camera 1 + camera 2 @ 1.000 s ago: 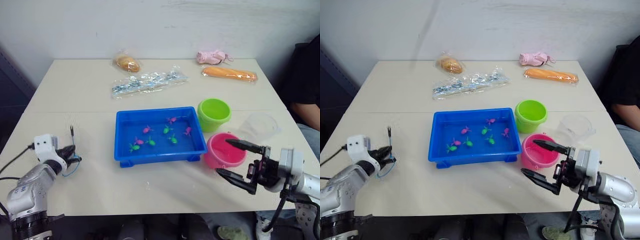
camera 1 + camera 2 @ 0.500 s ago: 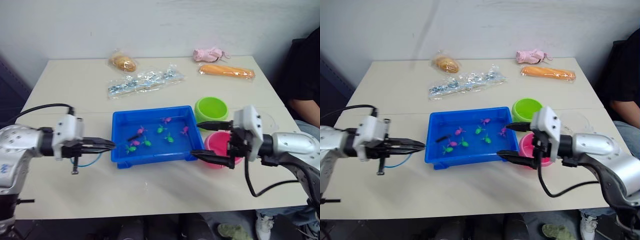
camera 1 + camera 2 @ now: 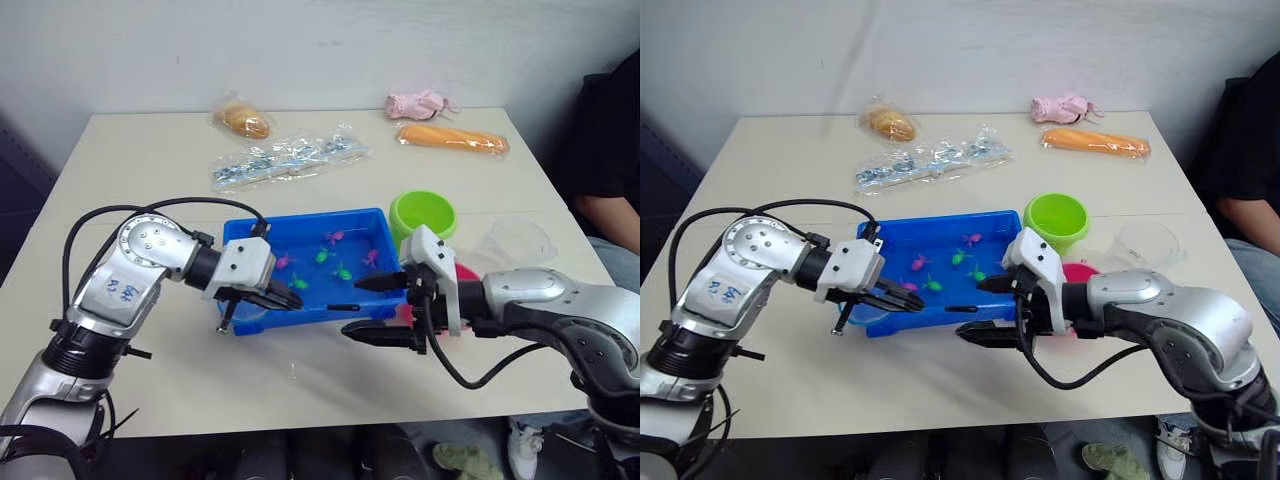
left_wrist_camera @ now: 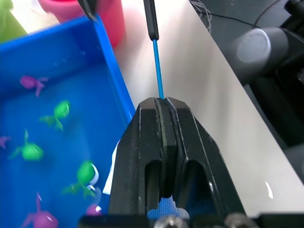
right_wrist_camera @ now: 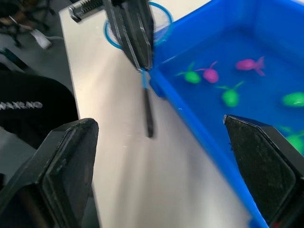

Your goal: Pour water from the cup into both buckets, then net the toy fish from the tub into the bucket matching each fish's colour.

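My left jaws (image 4: 163, 102) are clamped shut on the thin blue handle of a small net (image 4: 156, 71); the handle runs straight out ahead of them, ending in a black tip, and the net's blue ring (image 5: 135, 26) sits just behind them. My right jaws (image 3: 373, 305) are spread wide, facing the left ones, with that black tip in the gap between their fingers, touching neither that I can see.

The tub (image 3: 240, 232) lies just beside both jaws, its near rim directly under the handle. The toy fish (image 3: 343, 271), green and pink, lie inside it on the far side of the handle. The pink bucket (image 3: 466, 273) sits right behind my right jaws, mostly hidden by them, and the green bucket (image 3: 424, 215) stands beyond it, close to the tub's far corner. The cup (image 3: 520, 244) rests on the worktop (image 3: 150, 180) further out past my right wrist, near the pink bucket.
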